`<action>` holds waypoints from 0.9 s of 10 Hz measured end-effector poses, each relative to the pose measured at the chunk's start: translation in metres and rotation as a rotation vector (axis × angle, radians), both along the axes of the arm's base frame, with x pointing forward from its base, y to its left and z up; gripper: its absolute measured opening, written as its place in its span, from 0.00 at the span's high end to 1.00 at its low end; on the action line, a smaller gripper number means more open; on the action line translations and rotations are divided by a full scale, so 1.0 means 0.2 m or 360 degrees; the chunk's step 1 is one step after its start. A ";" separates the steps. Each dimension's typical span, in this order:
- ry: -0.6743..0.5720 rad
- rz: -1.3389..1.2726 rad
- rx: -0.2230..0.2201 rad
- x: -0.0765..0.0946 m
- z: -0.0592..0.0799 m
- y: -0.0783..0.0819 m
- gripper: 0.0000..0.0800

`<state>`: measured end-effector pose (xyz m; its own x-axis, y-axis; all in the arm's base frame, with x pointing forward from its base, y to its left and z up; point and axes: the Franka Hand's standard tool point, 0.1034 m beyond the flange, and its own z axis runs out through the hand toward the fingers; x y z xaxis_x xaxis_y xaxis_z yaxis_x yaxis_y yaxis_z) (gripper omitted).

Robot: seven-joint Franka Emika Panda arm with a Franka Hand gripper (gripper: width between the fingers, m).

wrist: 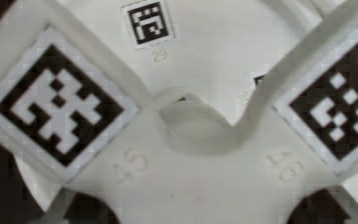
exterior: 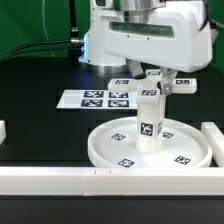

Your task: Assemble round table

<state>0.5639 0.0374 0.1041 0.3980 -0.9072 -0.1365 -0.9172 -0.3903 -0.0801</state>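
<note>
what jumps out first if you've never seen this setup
A white post stands upright on the middle of the large white disc, with the gripper down over its top. Behind them, toward the exterior view's left, the marker board lies flat on the black table. Up close, the wrist view is filled by bold black-and-white tags on white plastic.

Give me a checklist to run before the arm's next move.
1. The post stands upright on the disc: ok.
2. The post sits at the disc's middle: ok.
3. The tagged white piece is seated on the post's top: cannot tell.
4. The gripper is above the post: ok.
5. The gripper is shut on something: ok.
6. The marker board lies apart from the disc: ok.
</note>
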 end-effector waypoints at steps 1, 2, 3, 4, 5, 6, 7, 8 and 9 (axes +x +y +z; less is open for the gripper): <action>0.0016 -0.0144 0.0007 0.00 0.00 0.00 0.44; 0.0032 -0.0276 0.0012 0.00 0.00 0.00 0.44; 0.0046 -0.0363 0.0013 0.00 0.00 0.00 0.44; 0.0060 -0.0456 0.0016 0.00 0.00 0.00 0.44; 0.0079 -0.0583 0.0021 0.01 0.00 0.00 0.44; 0.0098 -0.0709 0.0032 0.01 0.00 0.00 0.44; 0.0112 -0.0810 0.0047 0.01 0.00 0.00 0.44; 0.0133 -0.0998 0.0071 0.00 0.00 -0.01 0.44; 0.0156 -0.1128 0.0087 0.00 0.00 -0.01 0.44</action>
<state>0.5648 0.0356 0.1044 -0.3007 -0.9337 -0.1944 -0.9526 0.3040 0.0134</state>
